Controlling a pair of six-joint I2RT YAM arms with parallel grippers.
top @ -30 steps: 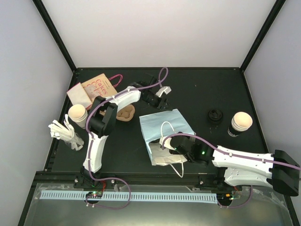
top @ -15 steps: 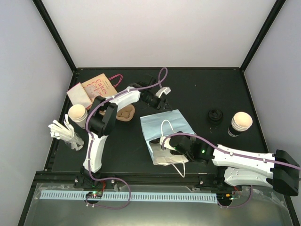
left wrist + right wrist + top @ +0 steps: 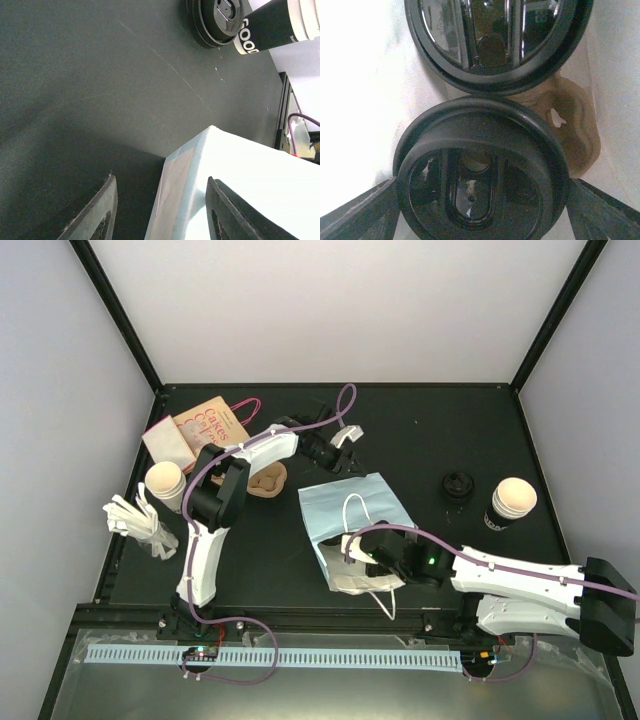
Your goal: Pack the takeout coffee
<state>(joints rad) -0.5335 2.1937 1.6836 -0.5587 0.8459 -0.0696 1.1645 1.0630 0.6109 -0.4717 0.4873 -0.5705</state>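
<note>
Overhead, working from the left: the left arm (image 3: 215, 490) rises from its base, folds at the elbow, and its forearm reaches right and away across the table. The left pincer (image 3: 347, 438) is spread wide, gripping nothing. It hangs just past the far edge of the light blue paper takeout bag (image 3: 325, 510), which lies on its side.

In the left wrist view, a corner of that bag (image 3: 225, 190) sits between the two fingers (image 3: 95, 215). Whether they touch it cannot be told. Well ahead of this pincer a loose black plastic lid (image 3: 222, 20) lies just beside a black paper cup with white lettering (image 3: 265, 25).

The right arm (image 3: 520, 580) lies low, stretched leftward from its base along the near side, wrist at the bag's mouth. The right pincer (image 3: 366, 556) is inside the opening.

In the right wrist view, its fingers (image 3: 357, 215) are closed on a black-lidded coffee cup (image 3: 480, 185), one finger on each side. Directly ahead of the pincer a second black-lidded cup (image 3: 495, 40) stands rim to rim with the first. A brown cardboard carrier (image 3: 575, 120) shows ahead and to the right, with the pale bag wall beyond.
</note>
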